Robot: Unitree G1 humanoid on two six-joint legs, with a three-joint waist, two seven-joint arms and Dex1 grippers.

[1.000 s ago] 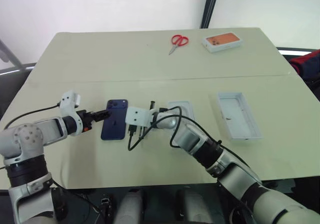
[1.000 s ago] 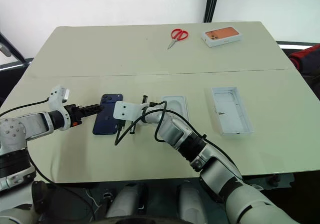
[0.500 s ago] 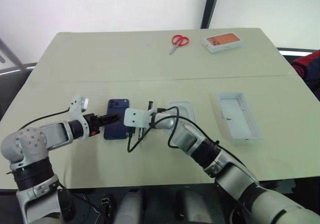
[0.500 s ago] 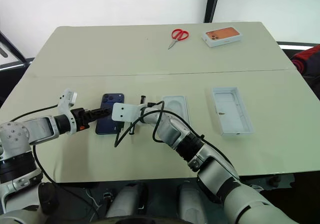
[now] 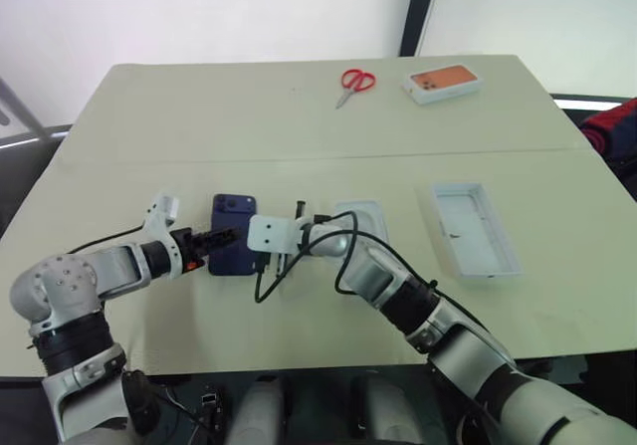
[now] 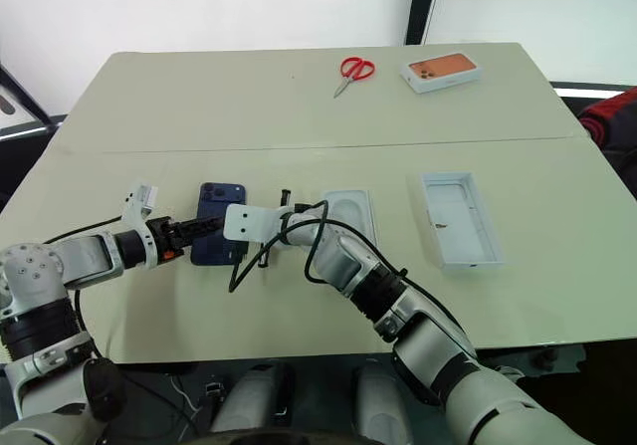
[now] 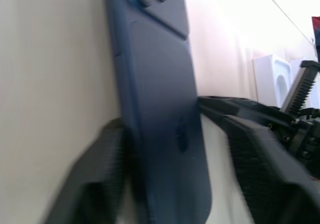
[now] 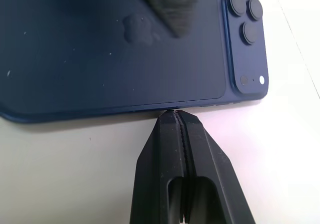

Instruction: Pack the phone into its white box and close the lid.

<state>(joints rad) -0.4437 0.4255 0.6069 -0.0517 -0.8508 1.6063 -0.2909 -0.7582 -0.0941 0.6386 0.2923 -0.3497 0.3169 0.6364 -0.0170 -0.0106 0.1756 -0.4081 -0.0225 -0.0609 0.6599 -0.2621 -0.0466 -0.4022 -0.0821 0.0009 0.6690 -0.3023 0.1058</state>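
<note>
The slim navy-blue glossy phone [image 5: 233, 247] lies on the pale desk [image 5: 199, 136], with the parted left fingers [image 7: 250, 154] at one long edge. The clenched right fingers [image 8: 175, 159] touch its side. The shallow white cardboard tray [image 5: 475, 230] sits well apart, red scissors [image 5: 354, 83] farther back.

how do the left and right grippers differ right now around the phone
The left gripper has its fingers apart at the phone; the right gripper has its fingers pressed together. The left gripper is at the phone's left long edge; the right gripper's tip sits against the phone's long side edge. Both meet at the phone, which lies on the table.
</note>
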